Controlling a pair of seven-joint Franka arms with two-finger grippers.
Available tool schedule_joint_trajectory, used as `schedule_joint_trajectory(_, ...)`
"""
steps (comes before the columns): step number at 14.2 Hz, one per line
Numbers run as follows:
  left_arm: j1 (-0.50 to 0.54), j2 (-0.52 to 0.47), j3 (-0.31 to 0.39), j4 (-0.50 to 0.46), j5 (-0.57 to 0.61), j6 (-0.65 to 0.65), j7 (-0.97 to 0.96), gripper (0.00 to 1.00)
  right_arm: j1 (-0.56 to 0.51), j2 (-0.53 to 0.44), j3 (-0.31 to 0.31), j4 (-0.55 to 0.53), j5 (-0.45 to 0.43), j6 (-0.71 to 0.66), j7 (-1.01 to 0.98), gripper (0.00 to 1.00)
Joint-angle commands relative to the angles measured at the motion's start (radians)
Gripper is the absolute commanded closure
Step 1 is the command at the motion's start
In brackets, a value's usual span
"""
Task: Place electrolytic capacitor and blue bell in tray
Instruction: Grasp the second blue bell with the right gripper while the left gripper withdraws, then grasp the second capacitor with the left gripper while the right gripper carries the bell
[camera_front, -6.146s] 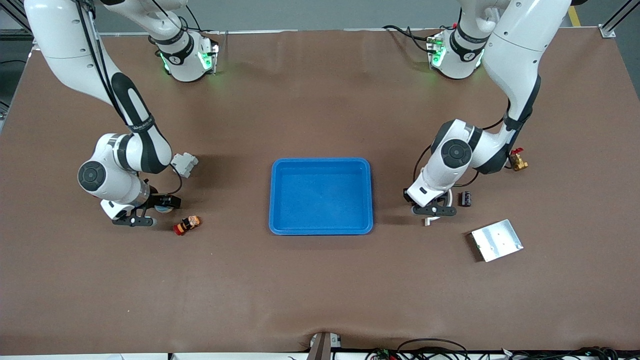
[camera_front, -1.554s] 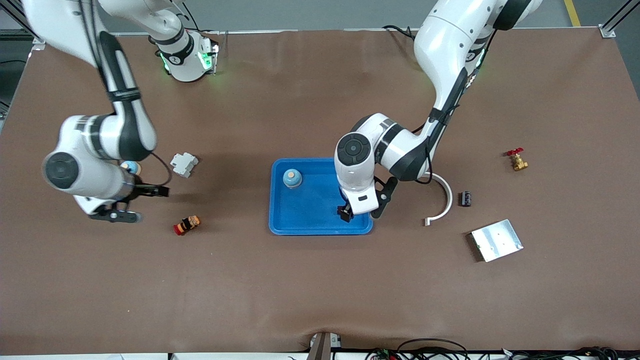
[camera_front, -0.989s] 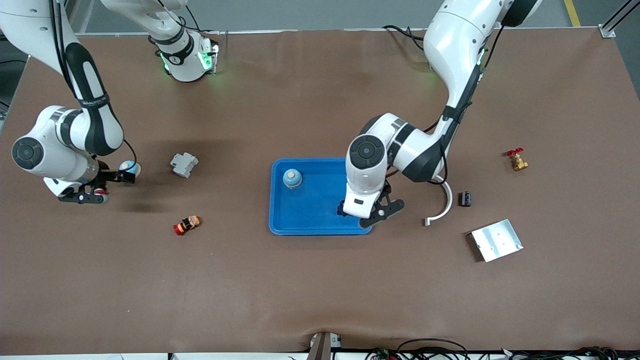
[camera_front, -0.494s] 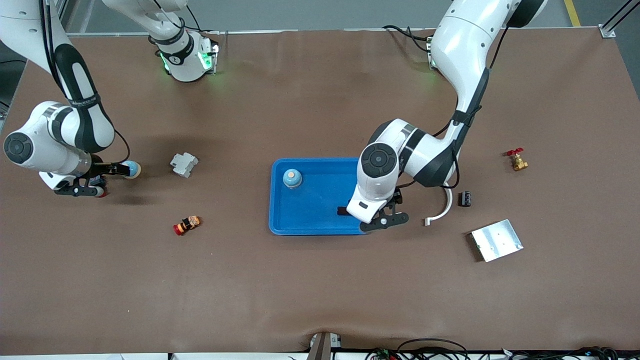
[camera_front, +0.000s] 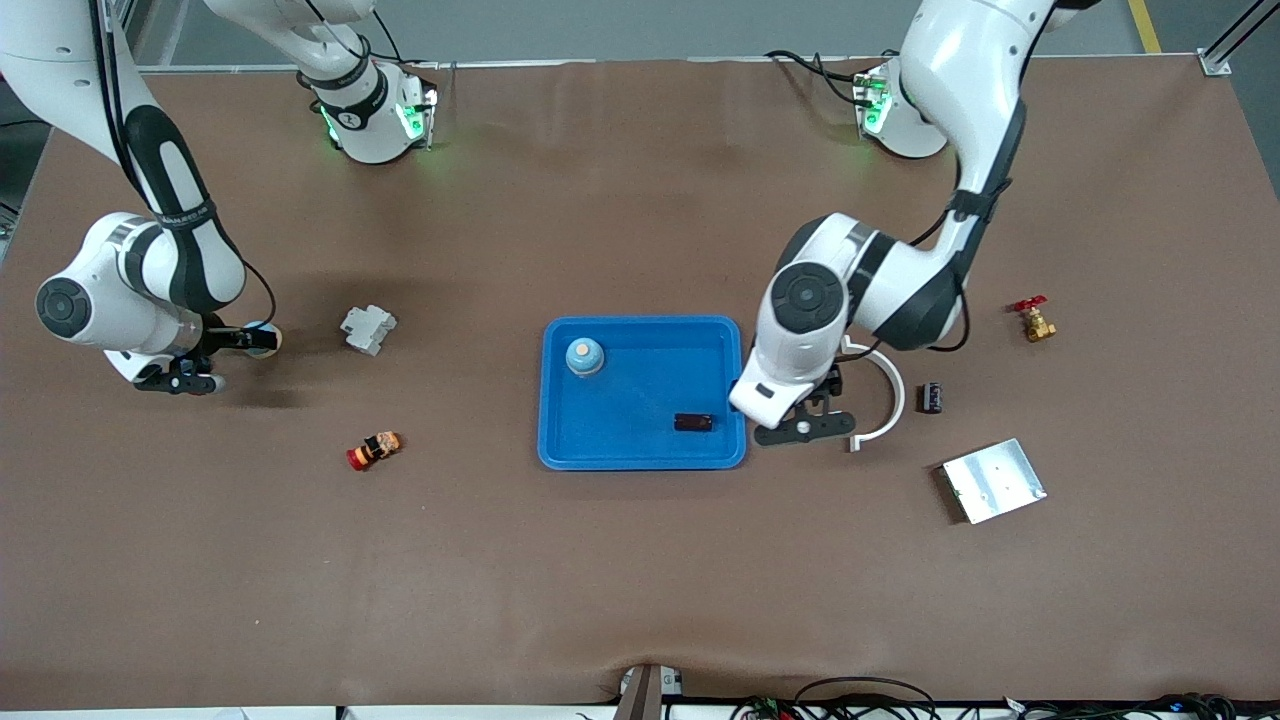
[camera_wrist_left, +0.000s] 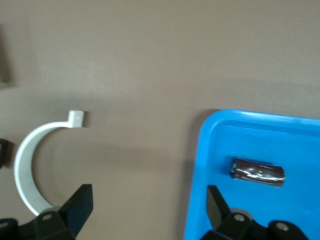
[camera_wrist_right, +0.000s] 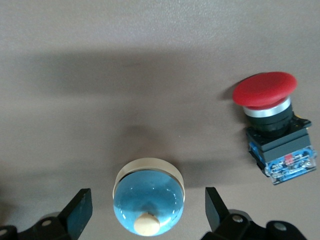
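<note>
- The right gripper (camera_front: 212, 362) is over the bench (camera_front: 640, 580) at the right arm's end, low, with its jaws wide open and gripping nothing. A second blue bell (camera_wrist_right: 148, 202) stands on the bench between its fingers, and a red push button (camera_wrist_right: 272, 125) stands just beside that bell.
- A grey block (camera_front: 367, 328) and a small red and orange part (camera_front: 373, 450) lie between that gripper and the tray; neither belongs to the task.
- The tray (camera_front: 640, 458) already holds one of each task thing. A blue bell (camera_front: 584, 356) stands upright in the corner farther from the front camera, and the electrolytic capacitor (camera_front: 694, 422) lies on its side near the rim at the left arm's end.
- The left gripper (camera_front: 803, 420) is over the bench just beside that rim, jaws spread and empty, above one end of a white curved piece (camera_front: 890, 400).
- A second dark capacitor (camera_front: 932, 397), a silver plate (camera_front: 993, 480) and a small valve (camera_front: 1033, 320) lie toward the left arm's end.
- Judgement: the placing is not done yet, with a second bell and a second capacitor still on the bench. The next move calls for the right gripper to close on the second bell and the left to go to the second capacitor and pick it up.
</note>
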Motion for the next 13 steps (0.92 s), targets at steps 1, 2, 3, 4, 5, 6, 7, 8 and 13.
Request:
schedule_joint_trajectory(1, 0.05, -0.162, -0.002, -0.245, -0.001, 0.113, 0.093, 0.0, 0.001, 0.004, 0.005, -0.012, 0.02, 0.011, -0.007, 0.0)
schedule_joint_trajectory(2, 0.063, -0.188, -0.002, -0.28, -0.001, 0.115, 0.13, 0.0, -0.001, 0.008, 0.005, -0.012, 0.02, 0.013, -0.007, 0.0)
schedule_joint_trajectory(3, 0.086, -0.211, -0.002, -0.311, -0.001, 0.118, 0.174, 0.0, -0.002, 0.015, 0.005, -0.012, 0.02, 0.021, -0.008, 0.0)
schedule_joint_trajectory(4, 0.117, -0.238, -0.004, -0.351, -0.001, 0.141, 0.211, 0.0, -0.001, 0.022, 0.007, -0.012, 0.02, 0.024, -0.008, 0.0)
schedule_joint_trajectory(5, 0.149, -0.266, -0.007, -0.407, -0.001, 0.185, 0.253, 0.0, 0.001, 0.022, 0.007, -0.012, 0.02, 0.024, -0.007, 0.0)
schedule_joint_trajectory(6, 0.181, -0.289, -0.008, -0.465, -0.002, 0.238, 0.3, 0.0, 0.001, 0.022, 0.007, -0.012, 0.02, 0.024, -0.008, 0.0)
schedule_joint_trajectory(7, 0.21, -0.303, -0.008, -0.519, -0.002, 0.292, 0.349, 0.0, -0.001, 0.024, 0.007, -0.012, 0.02, 0.024, -0.008, 0.0)
schedule_joint_trajectory(8, 0.234, -0.309, -0.008, -0.568, -0.002, 0.346, 0.395, 0.0, -0.001, 0.028, 0.007, -0.012, 0.02, 0.024, -0.008, 0.0)
schedule_joint_trajectory(13, 0.355, -0.302, -0.008, -0.684, -0.002, 0.512, 0.537, 0.0, -0.001, 0.035, 0.008, -0.012, 0.02, 0.019, -0.026, 0.0)
